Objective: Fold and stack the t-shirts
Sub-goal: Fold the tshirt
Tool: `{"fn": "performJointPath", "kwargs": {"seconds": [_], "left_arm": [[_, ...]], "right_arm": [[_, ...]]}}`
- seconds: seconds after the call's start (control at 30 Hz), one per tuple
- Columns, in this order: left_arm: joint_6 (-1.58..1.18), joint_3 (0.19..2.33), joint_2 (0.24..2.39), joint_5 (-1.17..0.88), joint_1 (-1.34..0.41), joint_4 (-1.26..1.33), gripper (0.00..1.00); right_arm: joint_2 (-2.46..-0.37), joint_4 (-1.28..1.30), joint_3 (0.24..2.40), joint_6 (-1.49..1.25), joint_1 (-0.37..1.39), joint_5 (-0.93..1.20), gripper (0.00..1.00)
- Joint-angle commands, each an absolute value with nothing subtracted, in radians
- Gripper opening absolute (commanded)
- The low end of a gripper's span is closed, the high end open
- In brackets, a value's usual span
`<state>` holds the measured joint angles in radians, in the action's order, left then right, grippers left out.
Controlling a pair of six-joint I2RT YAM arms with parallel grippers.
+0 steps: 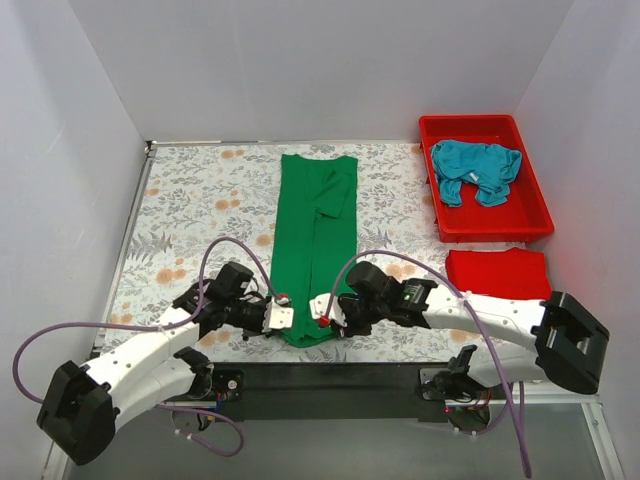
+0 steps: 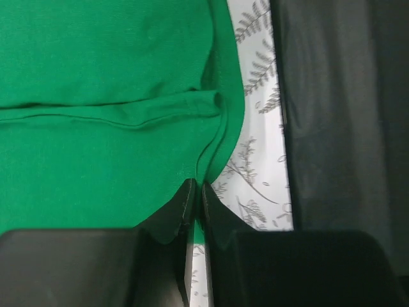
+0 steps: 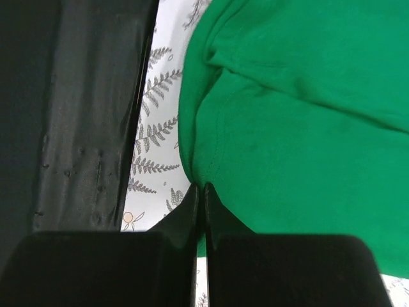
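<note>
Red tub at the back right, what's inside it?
A crumpled teal blue t-shirt lies in the red tub, with bare red floor showing at the tub's near end. Whether anything lies beneath the shirt cannot be told, because the shirt covers that part.

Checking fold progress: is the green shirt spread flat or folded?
Partly folded: the green t-shirt lies as a narrow strip, sides turned in; left gripper and right gripper pinch its near hem.

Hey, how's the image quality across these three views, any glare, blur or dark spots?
Top external: even, soft light, sharp, with a red tint on the wall beside the red tub. Left wrist: the green t-shirt weave is crisp, the left gripper nearly black. Right wrist: fabric sharp, the right gripper a dark silhouette; no glare.
</note>
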<state>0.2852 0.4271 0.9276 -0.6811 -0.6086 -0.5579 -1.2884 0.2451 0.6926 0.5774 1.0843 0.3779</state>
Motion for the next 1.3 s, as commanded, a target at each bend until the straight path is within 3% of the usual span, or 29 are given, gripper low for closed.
{"fn": "performJointPath", "kwargs": {"seconds": [0.0, 0.1, 0.5, 1.27], "left_arm": [[0.205, 0.491, 0.878, -0.735, -0.612, -0.654, 0.0], [0.186, 0.531, 0.893, -0.692, -0.611, -0.588, 0.0], [0.299, 0.797, 1.25, -0.773, -0.322, -0.44, 0.0], [0.38, 1.141, 1.733, -0.762, -0.216, -0.212, 0.0]], "right_arm": [[-1.232, 0.262, 0.706, 0.534, 1.078, 0.368, 0.01], [-1.223, 0.247, 0.722, 0.587, 1.031, 0.356, 0.01], [-1.373, 0.247, 0.899, 0.793, 0.741, 0.429, 0.01], [-1.782, 0.189, 1.242, 1.017, 0.522, 0.506, 0.01]]}}
